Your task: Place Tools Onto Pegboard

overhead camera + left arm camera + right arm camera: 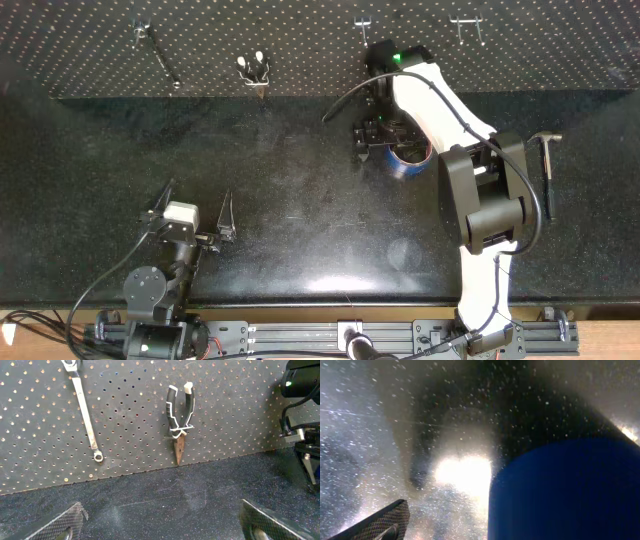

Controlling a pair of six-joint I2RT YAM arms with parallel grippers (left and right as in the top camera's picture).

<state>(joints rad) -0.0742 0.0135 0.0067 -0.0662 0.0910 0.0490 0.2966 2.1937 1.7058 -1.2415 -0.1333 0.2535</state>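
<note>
The right gripper [372, 135] hangs low over the black speckled counter [300, 200], spread wide, with the blue roll of tape [560, 490] close against one side. The left gripper [160, 527] gapes wide near its base. A silver wrench [86, 412] and black-handled pliers [179, 420] hang on the perforated pegboard [240, 410]; a black-handled hammer [548, 175] lies on the counter.

Pegboard [300, 40] stood upright behind the tabletop [280, 210]. Silver wrench [86, 412] hung on it, slightly slanted. Pliers [179, 420] with black-and-white handles hung nose-down, well apart from the wrench. Blue roll [408, 162] lay on the tabletop near the board. Hammer [549, 180] lay farther right.
</note>
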